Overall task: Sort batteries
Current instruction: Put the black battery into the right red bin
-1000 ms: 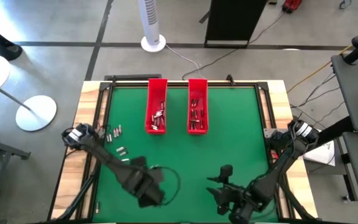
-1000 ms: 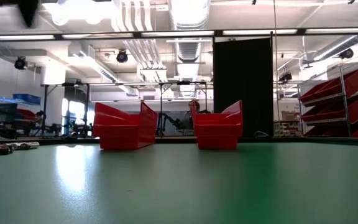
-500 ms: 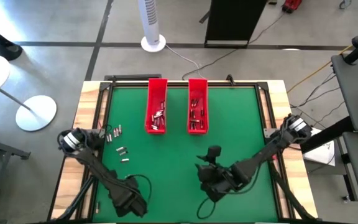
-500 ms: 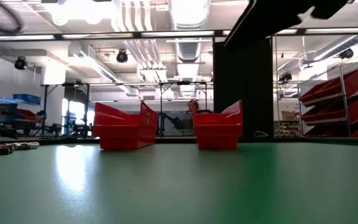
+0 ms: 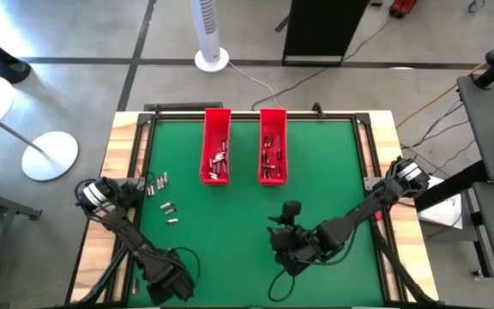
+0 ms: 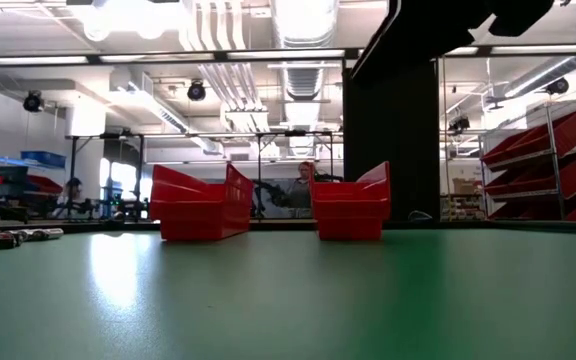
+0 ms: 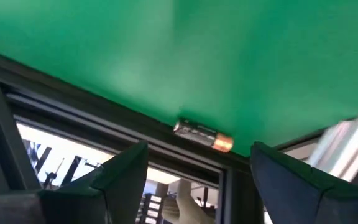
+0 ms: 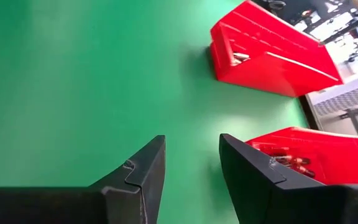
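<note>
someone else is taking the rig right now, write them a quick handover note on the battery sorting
Left gripper: open, empty, at the table's near-left edge, pointed at a stray battery lying against the frame.
Right gripper: open, empty, over the near-centre mat, facing the trays.
Done: batteries lie in both the left red tray and the right red tray.
Left: the loose batteries on the mat's left side, plus the stray one.
</note>
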Motion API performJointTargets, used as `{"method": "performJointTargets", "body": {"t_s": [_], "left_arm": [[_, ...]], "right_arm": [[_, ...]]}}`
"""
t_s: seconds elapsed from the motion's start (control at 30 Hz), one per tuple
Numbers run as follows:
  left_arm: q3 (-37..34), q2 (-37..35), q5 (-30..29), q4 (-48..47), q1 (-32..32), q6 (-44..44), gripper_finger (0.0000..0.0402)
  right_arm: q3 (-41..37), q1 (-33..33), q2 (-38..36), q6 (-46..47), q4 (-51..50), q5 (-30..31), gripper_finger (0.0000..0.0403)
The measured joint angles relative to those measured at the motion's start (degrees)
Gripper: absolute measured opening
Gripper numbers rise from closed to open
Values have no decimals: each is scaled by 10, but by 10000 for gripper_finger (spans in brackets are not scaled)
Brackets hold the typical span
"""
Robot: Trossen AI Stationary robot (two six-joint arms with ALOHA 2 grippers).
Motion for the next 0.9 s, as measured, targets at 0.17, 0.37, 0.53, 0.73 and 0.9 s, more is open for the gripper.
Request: {"method": "performJointTargets", "body": {"t_s": [0.17,0.37,0.53,0.73,0.9], "left_arm": [[-16,-10,27,19,-16,4,259],[-24,-12,37,69,-67,-2,259],[-33,-12,37,69,-114,5,259],[-37,-12,-1,72,-137,46,259],[-34,-11,-46,70,-127,57,259]], "right_arm": [[0,0,0,0,7,-8,137],[0,0,0,19,9,-8,131],[-1,0,0,30,9,-10,128],[-1,0,0,25,9,-10,135],[-1,-1,0,12,11,-10,143]]}}
